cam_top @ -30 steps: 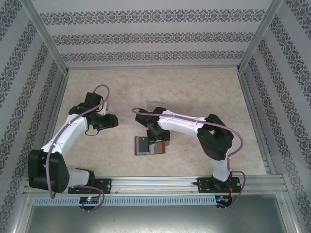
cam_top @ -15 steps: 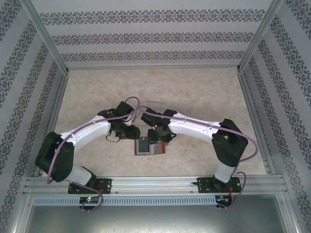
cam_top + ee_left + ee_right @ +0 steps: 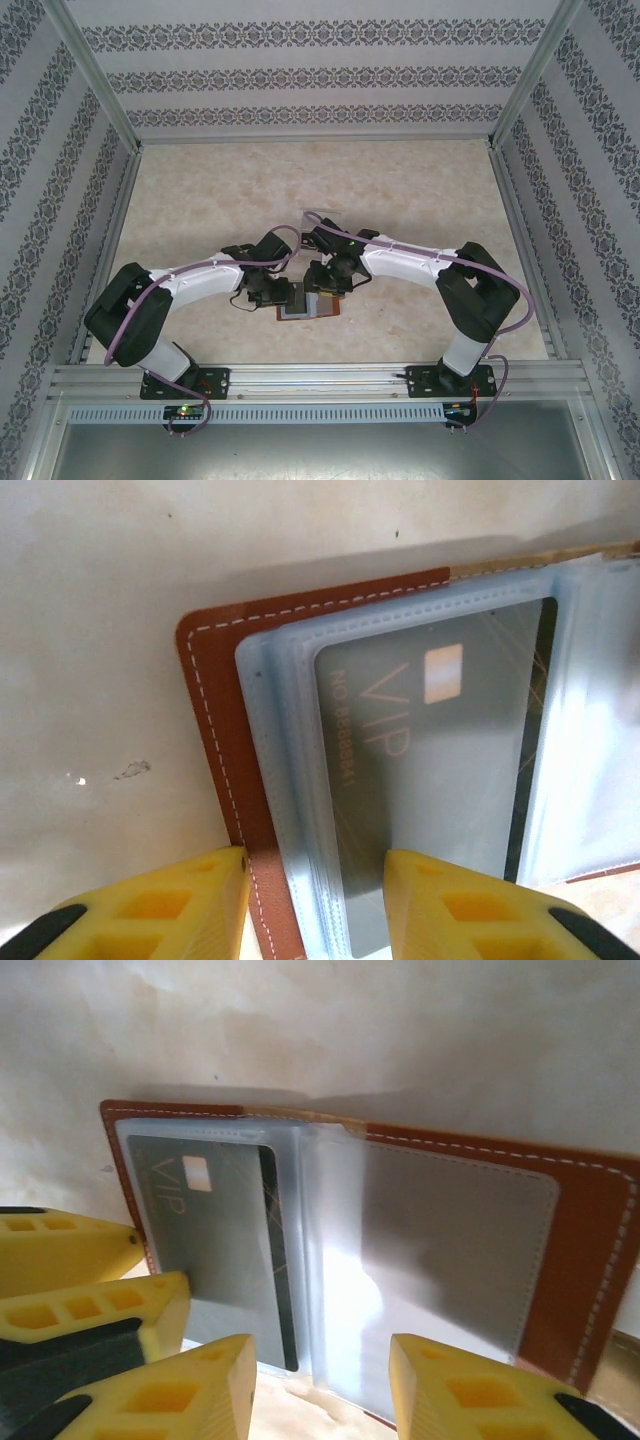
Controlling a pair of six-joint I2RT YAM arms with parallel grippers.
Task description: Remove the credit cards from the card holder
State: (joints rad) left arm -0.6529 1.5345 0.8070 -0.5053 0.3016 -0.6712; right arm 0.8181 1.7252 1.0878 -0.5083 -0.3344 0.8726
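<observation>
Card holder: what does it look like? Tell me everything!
The card holder lies open and flat on the pale table. It looks like reddish-brown leather with white stitching, and has clear plastic sleeves inside. A grey VIP card sits in one sleeve. The left gripper straddles one edge; the right gripper is over its middle.

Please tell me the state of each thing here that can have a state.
Card holder: open, lying flat.
VIP card: inside a clear sleeve.
Left gripper: open, jaws astride the holder's stitched edge.
Right gripper: open, above the middle sleeves.
</observation>
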